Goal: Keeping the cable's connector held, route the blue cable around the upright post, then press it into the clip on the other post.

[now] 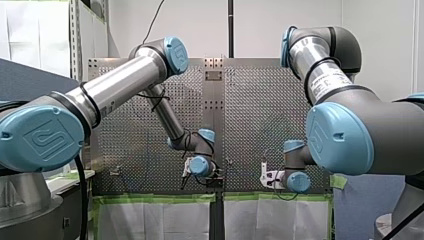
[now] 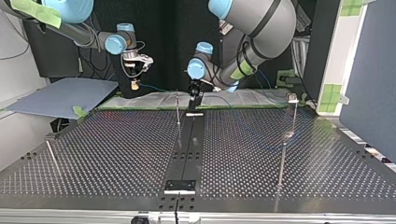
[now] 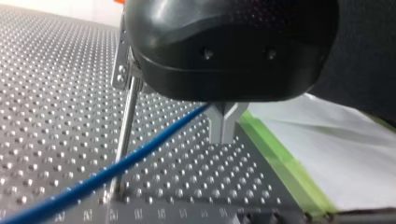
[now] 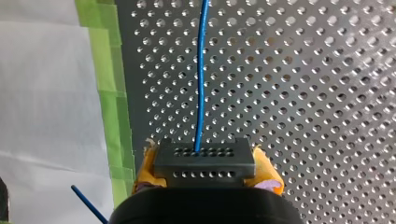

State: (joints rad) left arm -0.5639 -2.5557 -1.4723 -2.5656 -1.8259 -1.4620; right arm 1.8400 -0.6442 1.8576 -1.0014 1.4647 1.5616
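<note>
Top view, upper left: my right gripper (image 2: 135,85) clamps the connector (image 4: 204,158); upper centre: my left gripper (image 2: 194,100) pinches the blue cable (image 3: 116,168).

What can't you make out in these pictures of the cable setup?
Left wrist view: the black housing above my left jaws hides most of the post's top fitting.
Right wrist view: the blue cable runs off the edge beyond the connector.
Top view: the cable between the arms is too thin against the dark background.
Front view: cable too small to follow.
</note>
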